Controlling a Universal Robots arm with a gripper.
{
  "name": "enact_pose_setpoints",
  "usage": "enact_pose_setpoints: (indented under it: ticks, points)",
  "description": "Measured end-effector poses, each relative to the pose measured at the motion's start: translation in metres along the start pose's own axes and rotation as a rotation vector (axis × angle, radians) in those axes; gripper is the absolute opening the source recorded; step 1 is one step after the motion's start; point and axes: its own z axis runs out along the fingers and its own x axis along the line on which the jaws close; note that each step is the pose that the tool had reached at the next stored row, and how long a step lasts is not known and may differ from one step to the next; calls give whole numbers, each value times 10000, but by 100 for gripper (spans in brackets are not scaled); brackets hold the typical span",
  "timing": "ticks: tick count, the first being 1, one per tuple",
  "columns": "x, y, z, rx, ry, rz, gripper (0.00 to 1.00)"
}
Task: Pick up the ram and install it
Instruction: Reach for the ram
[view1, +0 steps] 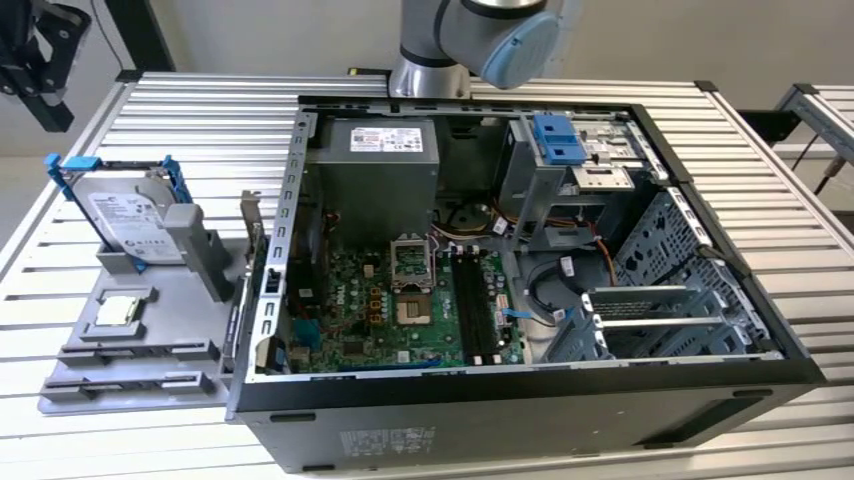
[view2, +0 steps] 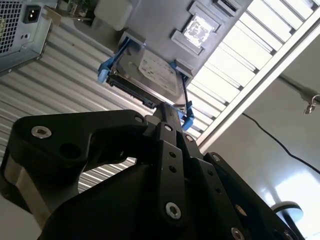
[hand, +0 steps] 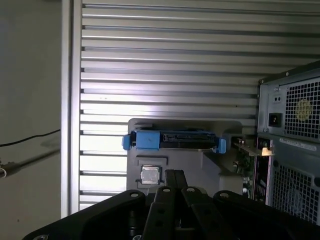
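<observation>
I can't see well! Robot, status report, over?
Gripper shut, empty, high over tray. Expansion card upright at tray edge, by case. Nothing seems in the way.

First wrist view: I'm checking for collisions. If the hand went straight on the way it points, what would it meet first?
The hand would probably meet the grey holder, right beside the processor chip; depth is unclear.

The black end effector (view2: 169, 114) looms in the foreground, fingers pressed together. Past its tip a hard drive (view2: 154, 74) in a blue bracket stands in a grey holder (view2: 157, 22) on the slatted desk (view2: 60, 85) — a silver chip (view2: 198, 27) lies near it.
</observation>
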Motion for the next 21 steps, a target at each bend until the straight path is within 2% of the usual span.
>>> enact_pose_setpoints:
  ticks: [14, 18, 21]
  points:
    - [18, -143, -2, -1, 0, 1, 0]
    - [21, -217, -2, -1, -1, 1, 0]
    - [26, -298, -3, 0, 0, 1, 0]
